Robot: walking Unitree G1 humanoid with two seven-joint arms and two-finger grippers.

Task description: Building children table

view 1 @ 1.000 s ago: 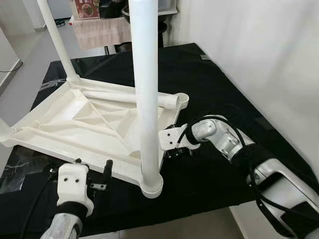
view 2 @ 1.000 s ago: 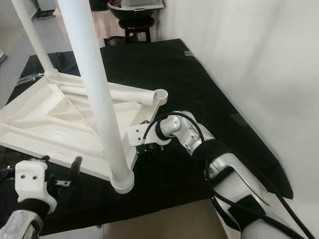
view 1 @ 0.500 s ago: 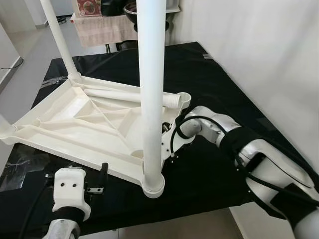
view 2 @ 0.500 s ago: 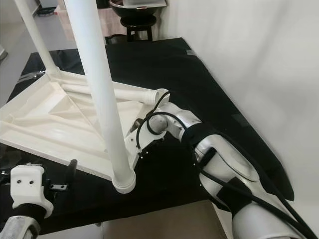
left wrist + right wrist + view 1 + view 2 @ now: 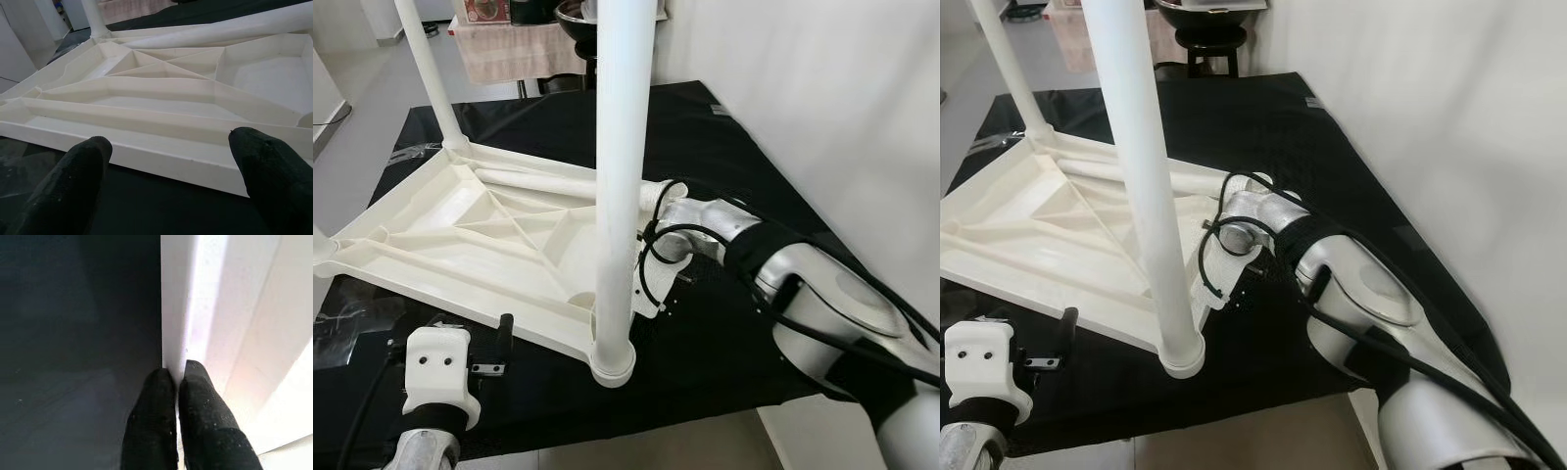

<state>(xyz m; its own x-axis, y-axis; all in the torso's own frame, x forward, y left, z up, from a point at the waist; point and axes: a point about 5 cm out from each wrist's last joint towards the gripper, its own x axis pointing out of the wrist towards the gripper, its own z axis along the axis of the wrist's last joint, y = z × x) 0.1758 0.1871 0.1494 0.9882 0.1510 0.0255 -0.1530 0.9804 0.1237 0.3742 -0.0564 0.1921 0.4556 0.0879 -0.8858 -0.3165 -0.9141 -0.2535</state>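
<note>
Right fingers (image 5: 195,396) pinch the upturned table's rim (image 5: 172,333), wrist bent.

No legible text, labels, brands, numbers or signs anywhere.

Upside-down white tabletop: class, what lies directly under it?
The upside-down white tabletop lies on a black cloth that shows on most sides of it. A loose white leg lies inside its ribbed underside. Whatever the cloth covers cannot be seen.
</note>
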